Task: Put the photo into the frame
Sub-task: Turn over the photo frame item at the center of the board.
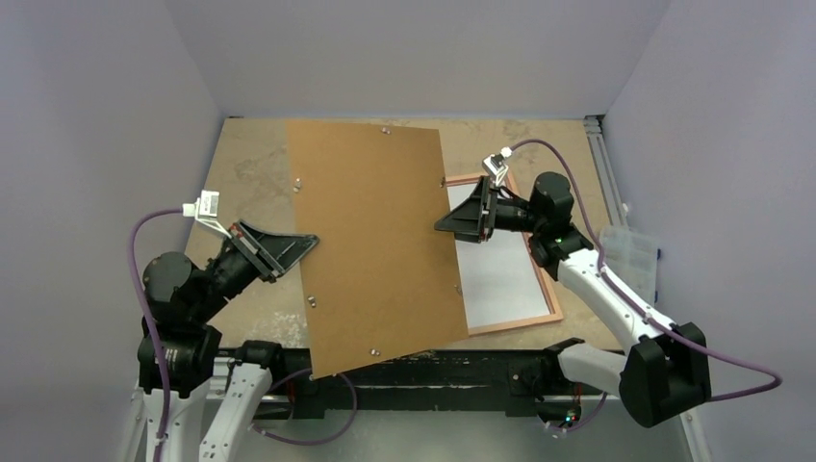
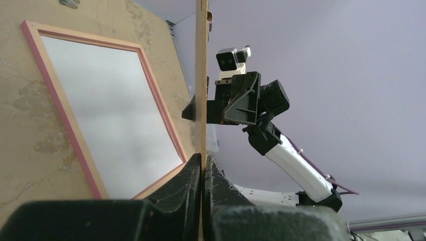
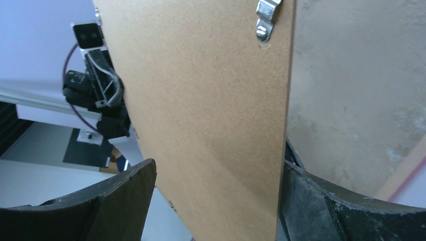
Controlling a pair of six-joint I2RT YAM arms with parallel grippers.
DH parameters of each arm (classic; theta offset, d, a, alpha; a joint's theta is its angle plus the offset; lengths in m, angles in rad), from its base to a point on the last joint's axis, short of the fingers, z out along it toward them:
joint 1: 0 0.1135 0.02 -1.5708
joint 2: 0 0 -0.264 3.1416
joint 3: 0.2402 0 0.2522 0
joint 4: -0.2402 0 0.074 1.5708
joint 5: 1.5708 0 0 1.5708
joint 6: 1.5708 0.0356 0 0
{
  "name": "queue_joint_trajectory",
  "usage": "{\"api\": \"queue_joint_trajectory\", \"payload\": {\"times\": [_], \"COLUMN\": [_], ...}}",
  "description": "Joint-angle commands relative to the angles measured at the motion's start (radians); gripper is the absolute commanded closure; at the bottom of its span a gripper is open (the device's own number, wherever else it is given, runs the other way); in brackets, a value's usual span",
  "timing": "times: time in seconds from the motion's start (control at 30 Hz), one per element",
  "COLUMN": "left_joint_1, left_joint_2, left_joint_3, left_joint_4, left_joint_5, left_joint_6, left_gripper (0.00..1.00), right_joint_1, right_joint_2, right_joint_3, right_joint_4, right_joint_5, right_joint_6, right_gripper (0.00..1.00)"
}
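Brown board (image 1: pixel 375 241) above the table's (image 1: pixel 255 164) middle: my left gripper (image 1: pixel 310 241) clamps its left edge, my right gripper (image 1: pixel 447 223) stands open astride its right edge. If the left slips, the board could drop onto the frame (image 1: pixel 520 323) by the right edge; the white sheet (image 1: pixel 500 274) inside may be the photo, I can't tell. No writing legible.

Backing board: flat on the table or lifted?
Lifted: the left gripper pinches the backing board edge above the table; the frame lies below.
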Motion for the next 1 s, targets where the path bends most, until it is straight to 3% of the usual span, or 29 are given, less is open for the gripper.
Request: {"api": "queue_joint_trajectory", "payload": {"times": [0.0,0.13,0.37,0.57,0.7,0.83,0.97], "left_joint_1": [-0.001,-0.001,-0.001,-0.001,-0.001,-0.001,-0.001], "left_joint_2": [-0.017,-0.014,0.005,0.007,0.008,0.005,0.000], "left_joint_3": [-0.016,-0.048,-0.081,-0.120,-0.132,-0.141,-0.149], "left_joint_4": [0.160,0.157,0.117,0.091,0.078,0.068,0.051], "left_joint_5": [0.025,0.020,0.003,-0.032,-0.052,-0.072,-0.099], "left_joint_6": [-0.058,-0.046,0.002,0.023,0.028,0.027,0.037], "left_gripper": [1.00,1.00,1.00,1.00,1.00,1.00,0.79], "right_joint_1": [0.000,-0.001,-0.001,-0.001,0.000,0.000,0.000], "right_joint_2": [0.002,-0.007,-0.020,-0.041,-0.059,-0.062,-0.066], "right_joint_3": [-0.032,-0.037,-0.022,-0.014,-0.019,0.000,-0.006], "right_joint_4": [0.325,0.401,0.476,0.477,0.489,0.407,0.406], "right_joint_5": [-0.080,-0.102,-0.146,-0.158,-0.147,-0.141,-0.124], "right_joint_6": [0.203,0.261,0.322,0.342,0.359,0.320,0.322], "right_gripper": [0.17,0.33,0.42,0.72,0.81,1.00,1.00]}}
